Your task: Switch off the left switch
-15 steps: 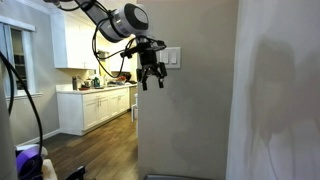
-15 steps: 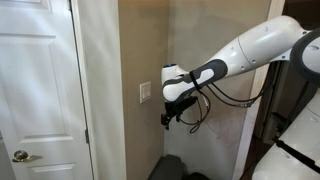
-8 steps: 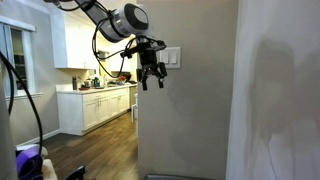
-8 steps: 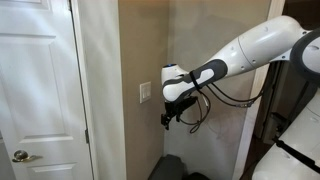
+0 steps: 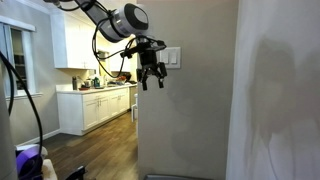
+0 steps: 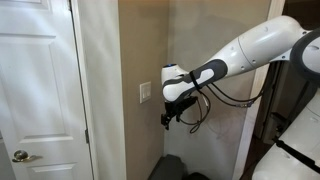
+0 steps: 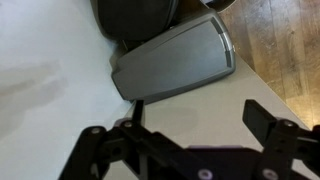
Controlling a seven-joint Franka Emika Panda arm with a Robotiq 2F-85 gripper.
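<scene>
Clearance at the wall: open air lies between the gripper (image 6: 166, 119) and the switch plate (image 6: 146, 92), nothing standing between them, while the bare wall (image 6: 130, 45) closes the space behind the plate, the white door frame (image 6: 95, 90) flanks it, and a grey lid (image 7: 175, 60) lies beneath the gripper.

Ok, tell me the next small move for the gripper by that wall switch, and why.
Probably lift the gripper and ease it toward the switch plate. In both exterior views its open fingers hang below the plate, apart from it, so nothing touches the left switch yet. The rockers are small but can be told apart; aim a fingertip at the plate's left half.
</scene>
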